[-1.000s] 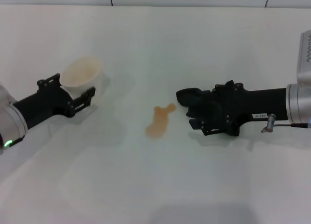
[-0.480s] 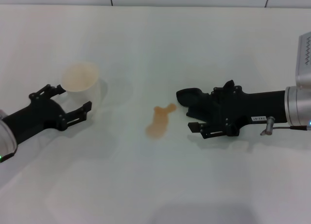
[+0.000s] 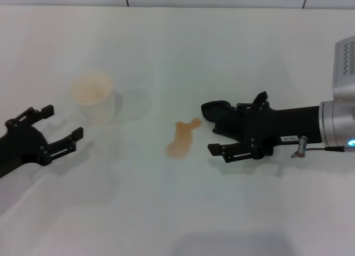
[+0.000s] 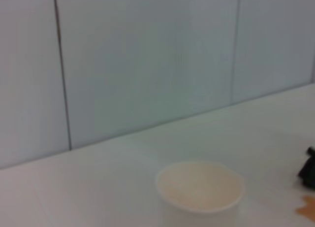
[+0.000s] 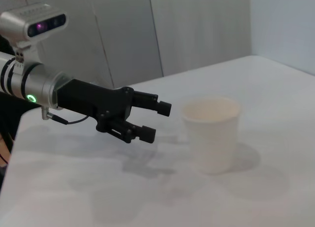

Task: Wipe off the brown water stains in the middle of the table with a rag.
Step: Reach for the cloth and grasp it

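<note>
Left gripper, open and empty, backed off the white paper cup. We see the orange-brown lobed water stains unwiped on the plain white table; right gripper is open above the dark soft rag just beside them.

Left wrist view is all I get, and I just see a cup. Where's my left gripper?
Observer: The left gripper is open. It is close to the cup, on the side nearer the robot, and is not touching it.
Operator: Where's the rag?
Observer: The rag is under the right gripper, on the table.
Operator: Is it on the brown spot?
Observer: No. The brown water stains lie beside the rag, unwiped, with a bare gap between them.
</note>
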You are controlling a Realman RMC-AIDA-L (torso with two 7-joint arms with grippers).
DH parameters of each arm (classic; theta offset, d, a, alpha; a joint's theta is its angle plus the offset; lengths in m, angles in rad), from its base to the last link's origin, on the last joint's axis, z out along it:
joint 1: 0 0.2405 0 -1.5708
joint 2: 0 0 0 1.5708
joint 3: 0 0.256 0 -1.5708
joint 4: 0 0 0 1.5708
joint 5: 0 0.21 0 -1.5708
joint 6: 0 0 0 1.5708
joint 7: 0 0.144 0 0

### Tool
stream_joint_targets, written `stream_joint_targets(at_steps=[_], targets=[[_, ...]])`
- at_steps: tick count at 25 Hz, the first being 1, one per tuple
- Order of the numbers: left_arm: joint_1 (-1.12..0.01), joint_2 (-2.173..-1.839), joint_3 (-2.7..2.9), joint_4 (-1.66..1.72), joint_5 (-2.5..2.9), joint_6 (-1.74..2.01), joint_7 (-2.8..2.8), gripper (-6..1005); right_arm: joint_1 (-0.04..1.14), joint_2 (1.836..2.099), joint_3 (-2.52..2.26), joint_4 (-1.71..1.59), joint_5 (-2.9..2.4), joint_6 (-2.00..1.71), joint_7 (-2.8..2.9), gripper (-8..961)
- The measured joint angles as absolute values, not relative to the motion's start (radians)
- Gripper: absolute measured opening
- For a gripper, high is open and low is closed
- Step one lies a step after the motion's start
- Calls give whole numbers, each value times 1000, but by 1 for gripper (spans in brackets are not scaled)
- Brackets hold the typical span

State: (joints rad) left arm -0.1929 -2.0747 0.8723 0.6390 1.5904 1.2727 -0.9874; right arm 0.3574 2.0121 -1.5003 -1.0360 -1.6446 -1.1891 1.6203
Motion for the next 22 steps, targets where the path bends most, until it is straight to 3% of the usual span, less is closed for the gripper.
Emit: stream_joint_targets(at_steps=[12, 22], targets=[[-101, -2051, 848, 1035, 1761, 1505, -1285, 872, 356, 2013, -1530, -1129, -1630, -1206, 1750, 838], [-211, -1999, 690, 1072, 1946, 1656, -1327, 872, 363, 2013, -1533, -1139, -1629, -1170, 1789, 839]])
